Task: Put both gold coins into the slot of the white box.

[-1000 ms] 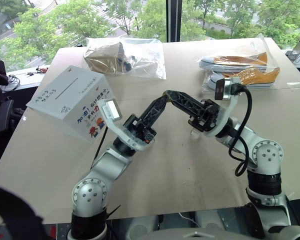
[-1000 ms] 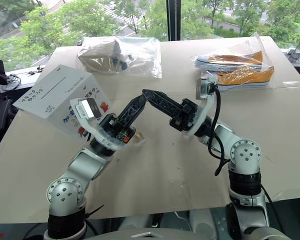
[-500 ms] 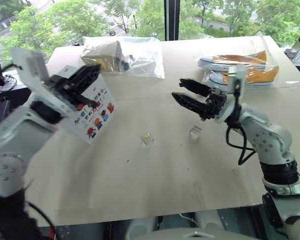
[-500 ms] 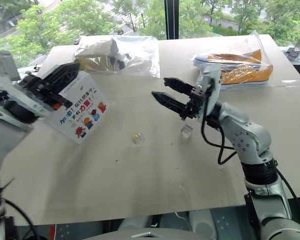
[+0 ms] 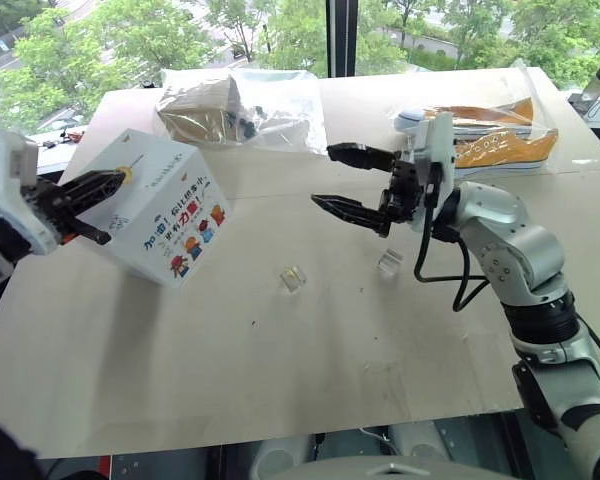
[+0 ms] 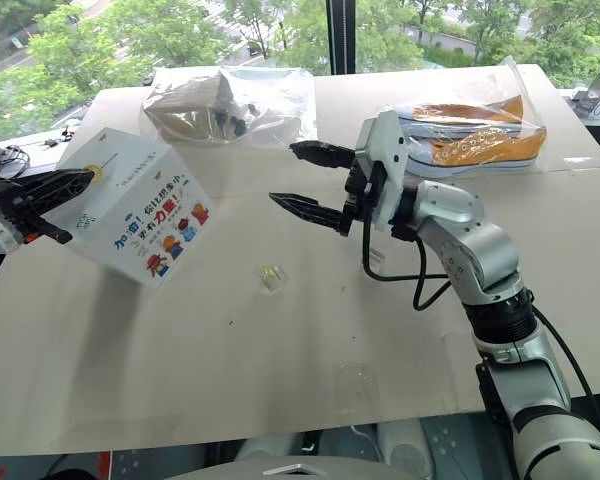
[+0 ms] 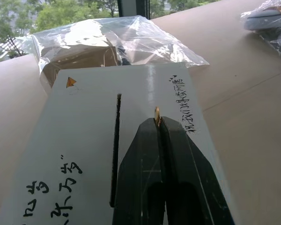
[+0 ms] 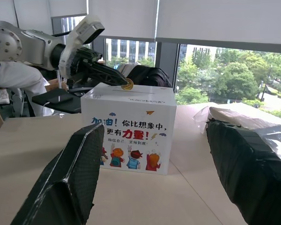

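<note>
The white box (image 5: 160, 215) stands tilted at the table's left, its plain face with the dark slot (image 7: 116, 145) turned up. My left gripper (image 5: 115, 178) is shut on a gold coin (image 7: 157, 110), which stands on edge between the fingertips. The coin hangs just above the box's top face, beside the slot and apart from it. In the right wrist view the same coin (image 8: 127, 85) shows over the box's top edge. My right gripper (image 5: 323, 175) hovers open and empty above the table's middle, pointing at the box.
Two small clear blocks (image 5: 294, 278) (image 5: 390, 263) lie on the table under the right gripper; the left one has a yellowish glint. A clear bag with a brown parcel (image 5: 240, 105) lies behind the box. A bag with orange shoes (image 5: 490, 125) lies at the back right.
The two grippers met fingertip to fingertip over the table's middle. Since then the left gripper has swung left to the box with the coin, and the right gripper has rolled and opened.
</note>
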Available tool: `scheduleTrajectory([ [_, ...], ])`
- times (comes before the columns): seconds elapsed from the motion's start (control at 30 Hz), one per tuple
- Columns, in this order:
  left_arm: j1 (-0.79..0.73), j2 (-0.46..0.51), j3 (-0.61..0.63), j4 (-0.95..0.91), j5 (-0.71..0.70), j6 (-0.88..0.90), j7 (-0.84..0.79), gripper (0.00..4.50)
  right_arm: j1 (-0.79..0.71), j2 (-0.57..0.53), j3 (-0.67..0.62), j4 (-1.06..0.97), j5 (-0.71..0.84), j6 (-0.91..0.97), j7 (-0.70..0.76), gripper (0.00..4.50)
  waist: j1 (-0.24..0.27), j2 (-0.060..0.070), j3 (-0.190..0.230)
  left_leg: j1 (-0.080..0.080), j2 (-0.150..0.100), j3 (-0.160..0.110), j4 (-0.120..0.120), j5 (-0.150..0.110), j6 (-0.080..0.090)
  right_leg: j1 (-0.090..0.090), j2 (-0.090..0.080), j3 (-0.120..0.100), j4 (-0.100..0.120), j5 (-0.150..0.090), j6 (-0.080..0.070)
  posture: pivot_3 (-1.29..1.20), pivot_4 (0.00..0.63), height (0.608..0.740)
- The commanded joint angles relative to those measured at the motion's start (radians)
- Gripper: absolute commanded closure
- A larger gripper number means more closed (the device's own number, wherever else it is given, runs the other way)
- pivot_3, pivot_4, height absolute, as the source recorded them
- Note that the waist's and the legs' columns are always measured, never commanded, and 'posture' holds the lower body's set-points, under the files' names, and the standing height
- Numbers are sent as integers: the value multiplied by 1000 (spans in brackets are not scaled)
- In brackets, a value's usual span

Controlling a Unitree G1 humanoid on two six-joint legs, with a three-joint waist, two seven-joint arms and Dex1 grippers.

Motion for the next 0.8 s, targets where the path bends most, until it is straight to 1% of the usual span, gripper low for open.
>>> scheduleTrajectory([
  [0.03, -64, 29, -52, 88, 105, -66, -62, 4500, 7, 9, -18, -45, -10, -8, -2, 776, -2, 0, 0, 0, 0, 0, 0, 0, 0, 0, 0, 0, 0, 0, 0, 0, 150, 740],
  [0.27, -148, 35, -102, 273, 225, -130, -140, 4500, 25, 12, -30, -65, -15, -2, -8, 776, -12, 0, 0, 1, 0, 0, 0, 0, 0, 0, 0, 1, 2, 0, 0, 0, 150, 740],
  [0.37, -158, 48, -127, 332, 272, -150, -176, 4500, 30, 13, -33, -73, -15, 1, -13, 776, -14, 0, 0, 1, 0, 1, 1, 0, 0, -1, 1, 1, 3, 0, 0, 0, 150, 740],
  [0.5, -185, 40, -133, 348, 269, -110, -187, 4500, 33, 15, -33, -75, -19, 0, -17, 776, -15, 0, -1, 2, 0, 1, 1, 0, 0, -1, 1, 2, 5, 0, 0, 0, 150, 740],
  [0.63, -193, 21, -139, 326, 250, -50, -193, 4500, 40, 19, -32, -81, -21, -1, -23, 776, -15, 0, -1, 3, 0, 1, 2, 0, -1, -1, 1, 2, 6, 0, 0, 0, 150, 740],
  [0.73, -198, -5, -121, 288, 220, -8, -189, 3664, 47, 19, -34, -83, -22, -3, -26, 719, -15, 1, -1, 3, 0, 1, 2, 1, -1, 0, 1, 2, 7, 0, 0, 0, 150, 740],
  [0.8, -203, -19, -111, 263, 215, 7, -180, 2738, 50, 18, -35, -81, -26, -5, -25, 719, -12, 1, -1, 3, 0, 1, 2, 1, -1, 0, 1, 2, 7, 0, 0, 0, 150, 740],
])
